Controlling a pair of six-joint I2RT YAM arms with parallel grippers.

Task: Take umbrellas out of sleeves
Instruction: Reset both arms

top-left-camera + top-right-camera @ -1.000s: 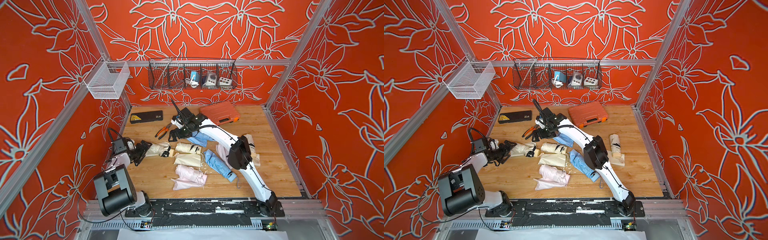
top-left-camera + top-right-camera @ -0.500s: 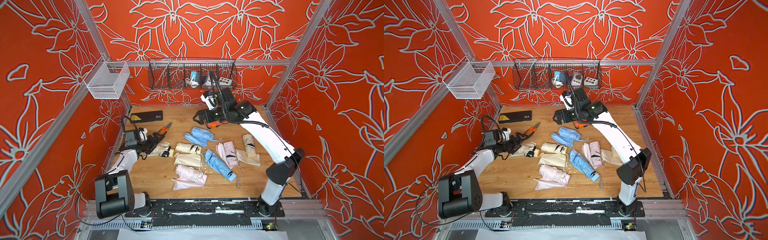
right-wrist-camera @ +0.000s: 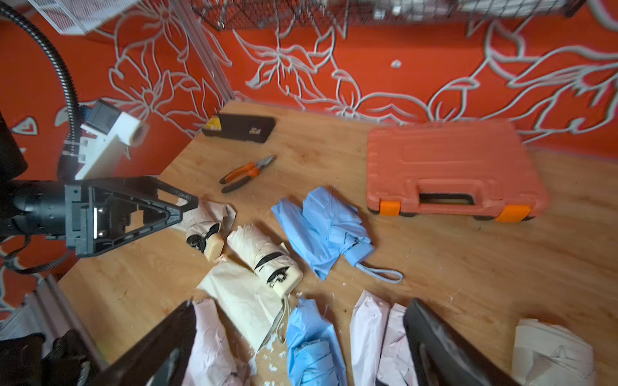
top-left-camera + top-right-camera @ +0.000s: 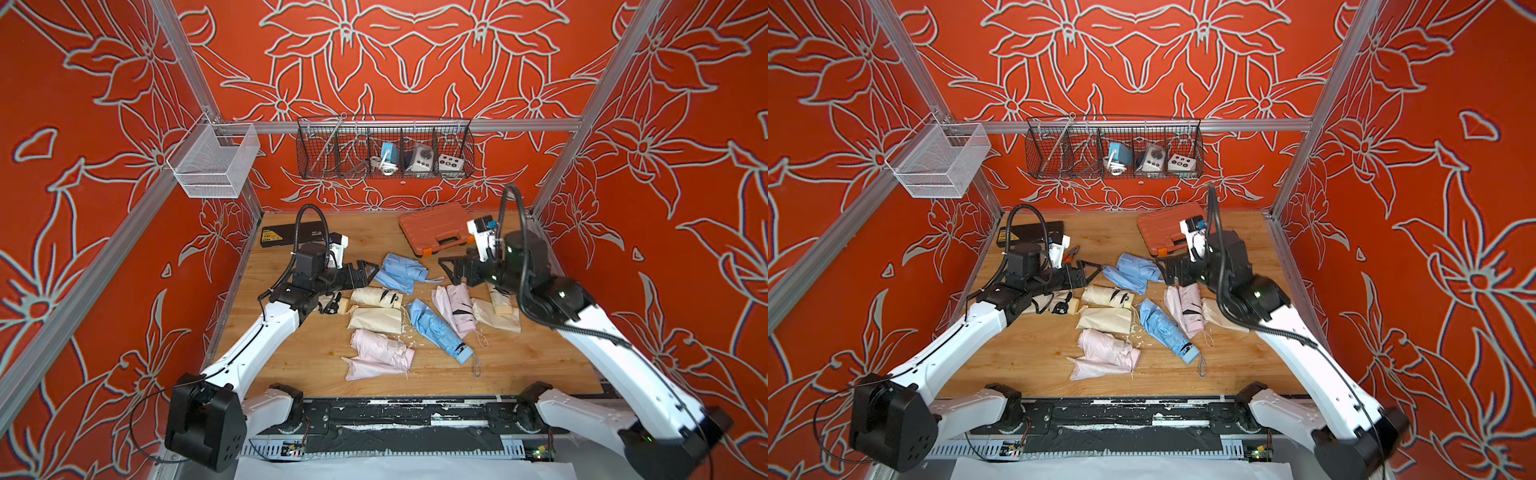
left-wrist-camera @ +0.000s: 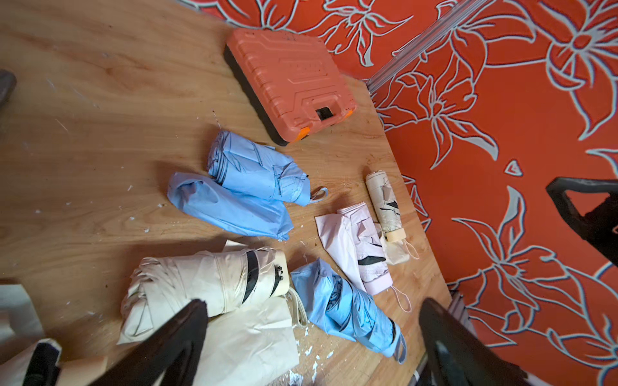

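Beside left end effector [image 4: 370, 272] lies a blue umbrella [image 4: 405, 271].

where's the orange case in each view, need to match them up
Top view: case at the table's far end, right of centre.
Top view: case, same spot, one corner hidden.
Left wrist: case by the wall, beyond the blue umbrella.
Right wrist: case beside that blue umbrella.
Shared landmark: the blue umbrella nearest the case.
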